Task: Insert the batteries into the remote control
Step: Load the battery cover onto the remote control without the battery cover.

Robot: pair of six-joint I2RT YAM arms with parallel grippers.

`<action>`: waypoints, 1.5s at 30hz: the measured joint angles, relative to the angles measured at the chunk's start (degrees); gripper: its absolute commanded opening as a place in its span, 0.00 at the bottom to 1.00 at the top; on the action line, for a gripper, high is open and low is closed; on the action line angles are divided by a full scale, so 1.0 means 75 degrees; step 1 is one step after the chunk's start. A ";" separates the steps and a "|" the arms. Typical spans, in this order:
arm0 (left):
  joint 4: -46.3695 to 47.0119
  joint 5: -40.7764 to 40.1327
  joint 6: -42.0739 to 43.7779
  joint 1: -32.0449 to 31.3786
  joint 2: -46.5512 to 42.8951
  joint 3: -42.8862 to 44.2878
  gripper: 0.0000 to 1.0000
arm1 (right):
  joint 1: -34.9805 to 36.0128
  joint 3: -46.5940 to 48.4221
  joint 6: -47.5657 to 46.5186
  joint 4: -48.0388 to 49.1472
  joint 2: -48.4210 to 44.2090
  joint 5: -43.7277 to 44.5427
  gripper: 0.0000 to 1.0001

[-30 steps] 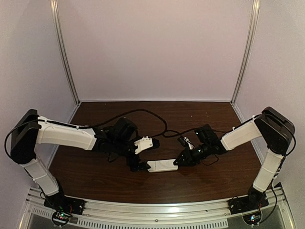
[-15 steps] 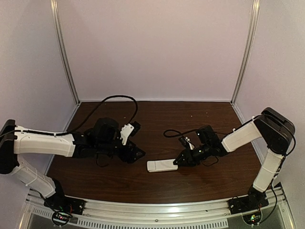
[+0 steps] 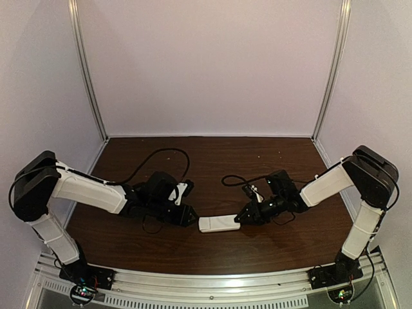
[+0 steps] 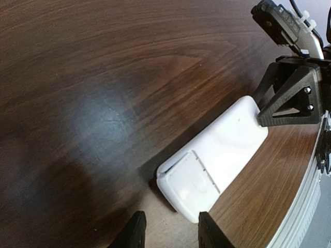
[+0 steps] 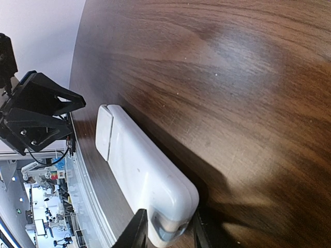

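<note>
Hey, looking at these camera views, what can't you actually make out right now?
Batteries: in no view; the cover hides the compartment, left wrist view.
Remote control buttons: face down on the table, every view.
Left gripper: fingers cut off by the bottom edge, left wrist view; contact with the remote unclear.
Right gripper: only fingertips show, right wrist view; dark and tiny from above.

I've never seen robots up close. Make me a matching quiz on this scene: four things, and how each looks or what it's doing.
1 remote control
2 right gripper
3 left gripper
4 table

A dark brown wood
B clamped on the remote's end
C white, lying flat
D fingers apart, at the remote's other end

Pairs: 1-C, 2-B, 3-D, 4-A
</note>
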 measured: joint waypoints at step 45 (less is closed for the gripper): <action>-0.1297 0.0000 -0.0166 -0.0274 0.1512 0.1603 0.27 | -0.0026 -0.0125 0.0003 0.0087 0.0000 -0.0149 0.28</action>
